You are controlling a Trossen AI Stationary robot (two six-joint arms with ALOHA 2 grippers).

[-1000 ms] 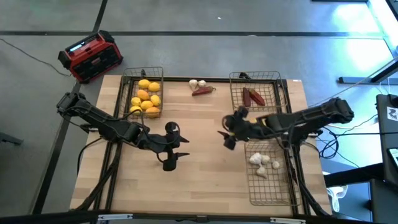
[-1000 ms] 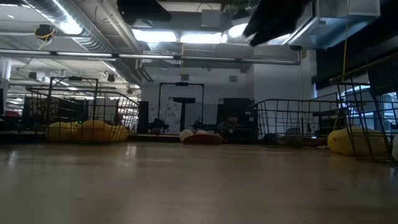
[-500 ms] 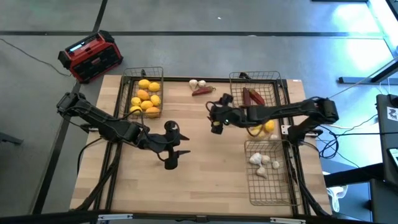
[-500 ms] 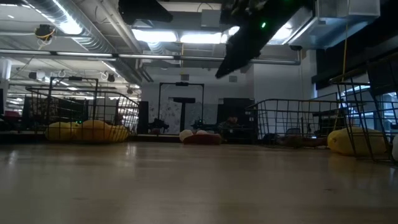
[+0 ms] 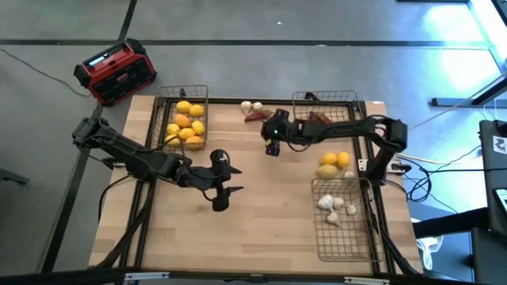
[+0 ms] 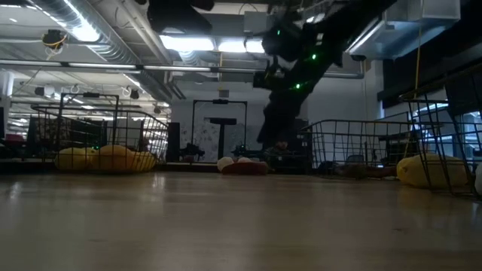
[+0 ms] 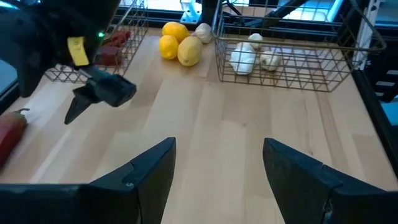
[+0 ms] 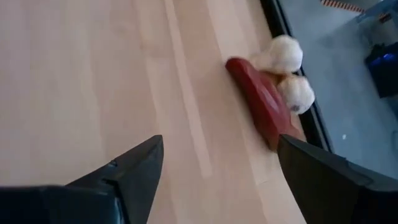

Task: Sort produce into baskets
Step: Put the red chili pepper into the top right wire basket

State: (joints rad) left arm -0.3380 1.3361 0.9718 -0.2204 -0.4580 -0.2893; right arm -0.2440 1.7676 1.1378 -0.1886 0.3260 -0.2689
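We are working over a pale wooden table [image 5: 253, 229] standing on a grey floor, with a red-and-black box [image 5: 116, 71] sitting on that floor off the table's far left corner. In the low view the room behind is showing ceiling ducts, strip lights and dark racks; we are reading no writing anywhere.

The left basket [image 5: 184, 119] is holding yellow and orange lemons [image 5: 187, 124]. The far right basket [image 5: 326, 120] is holding red pieces [image 5: 323, 122], and the near right basket [image 5: 343, 218] is holding garlic [image 5: 333, 207]. Three loose lemons [image 5: 334, 164] are lying on the table between the two right baskets. At the far edge, between the left and far right baskets, a loose red piece [image 8: 264, 104] is lying with two loose bulbs [image 8: 287, 71] touching it.

Our right gripper [image 5: 271, 141] is hovering just beside that red piece, its fingers [image 8: 127, 176] spread wide and pinching nothing. Our left gripper [image 5: 221, 188] is waiting over the middle of the table, fingers [image 7: 146, 176] spread apart and holding nothing. In the left wrist view the right arm is blocking part of the far right basket.
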